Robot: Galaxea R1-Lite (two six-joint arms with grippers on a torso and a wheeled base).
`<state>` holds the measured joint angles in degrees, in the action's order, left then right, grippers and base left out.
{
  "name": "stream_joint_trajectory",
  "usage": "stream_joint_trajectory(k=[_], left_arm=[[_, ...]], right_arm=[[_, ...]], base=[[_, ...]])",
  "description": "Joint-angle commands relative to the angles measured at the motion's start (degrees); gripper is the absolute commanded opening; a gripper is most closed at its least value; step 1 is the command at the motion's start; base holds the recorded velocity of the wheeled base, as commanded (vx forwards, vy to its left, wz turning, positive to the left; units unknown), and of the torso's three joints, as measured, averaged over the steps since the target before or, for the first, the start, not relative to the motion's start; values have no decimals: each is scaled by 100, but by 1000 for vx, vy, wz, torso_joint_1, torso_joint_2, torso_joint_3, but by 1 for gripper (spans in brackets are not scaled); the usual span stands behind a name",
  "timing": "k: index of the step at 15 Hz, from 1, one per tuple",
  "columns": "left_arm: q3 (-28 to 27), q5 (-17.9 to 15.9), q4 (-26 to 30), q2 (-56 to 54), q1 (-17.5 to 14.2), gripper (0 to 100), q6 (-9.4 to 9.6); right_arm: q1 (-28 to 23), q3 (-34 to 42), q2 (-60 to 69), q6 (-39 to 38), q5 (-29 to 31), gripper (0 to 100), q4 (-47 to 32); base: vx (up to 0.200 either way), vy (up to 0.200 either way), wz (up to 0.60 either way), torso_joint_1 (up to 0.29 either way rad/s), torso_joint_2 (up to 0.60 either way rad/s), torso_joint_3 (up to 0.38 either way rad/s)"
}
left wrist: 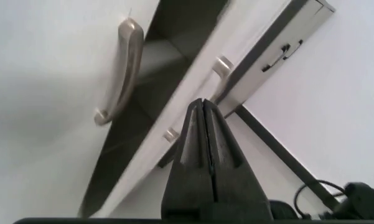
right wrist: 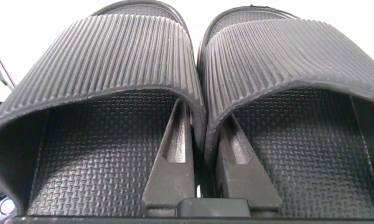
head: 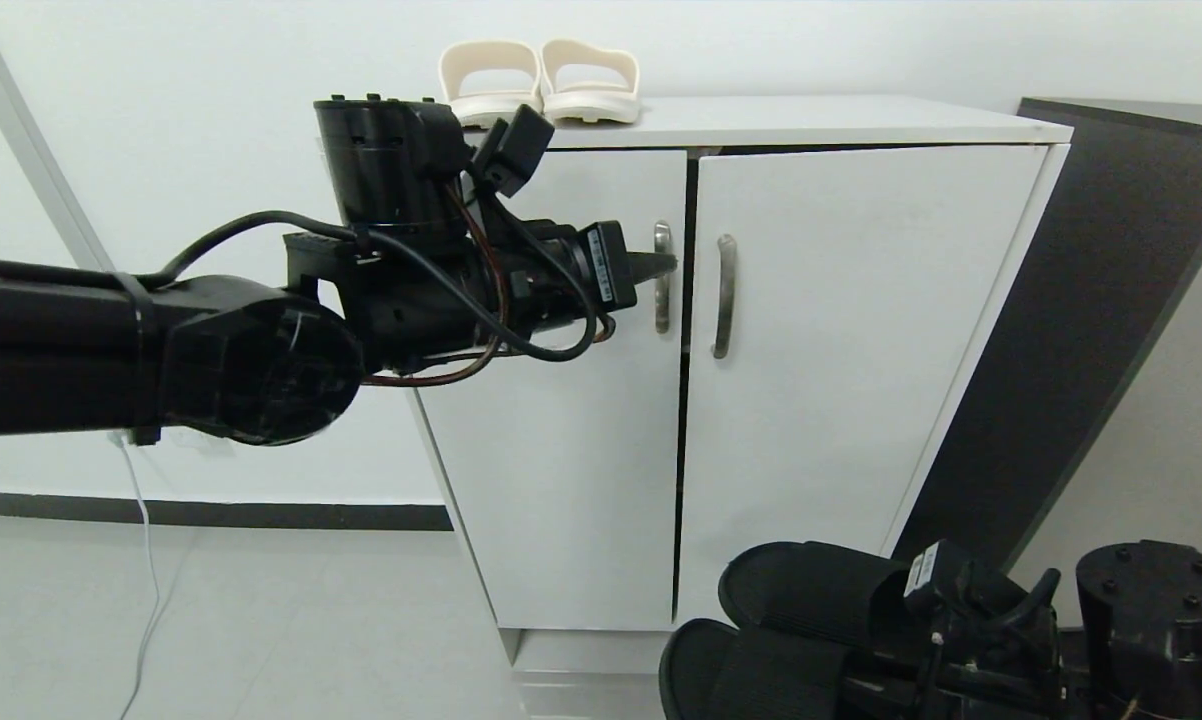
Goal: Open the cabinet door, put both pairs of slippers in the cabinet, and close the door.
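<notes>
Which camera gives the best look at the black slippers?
The right wrist view: black slippers side by side, close up, right gripper pinching their inner walls. The head view catches them low, partly cropped by the edge.

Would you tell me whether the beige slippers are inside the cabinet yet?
Out: the beige slippers sit on top of the cabinet.

White cabinet [head: 861,122] stands on the pale floor [head: 291,620], back to the wall. Flat top, two doors under it. One pair of cream slippers [head: 541,82] sits on the top, toward its left end and near the wall, side by side and touching, soles down. A thin white cable [head: 146,600] runs along the floor, left of the cabinet and well apart from it.
</notes>
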<state>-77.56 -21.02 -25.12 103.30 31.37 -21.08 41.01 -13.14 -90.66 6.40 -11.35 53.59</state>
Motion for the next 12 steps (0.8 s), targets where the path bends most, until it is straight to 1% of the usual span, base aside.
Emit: stream_joint_trajectory(k=[1,5,12], left_arm=[[-286,1,-1,322,-78,0,-10],[-787,54,34,612,-122,0,-177],[-1745,63,16,1403,-122,0,-195]], right_arm=[[4,5,-13,2,1,0,2],[4,5,-13,10,-25,0,11],[65,49,5,10,-34,0,2]], base=[[0,0,0,0,0,0],[0,0,0,0,0,0],[0,0,0,0,0,0]])
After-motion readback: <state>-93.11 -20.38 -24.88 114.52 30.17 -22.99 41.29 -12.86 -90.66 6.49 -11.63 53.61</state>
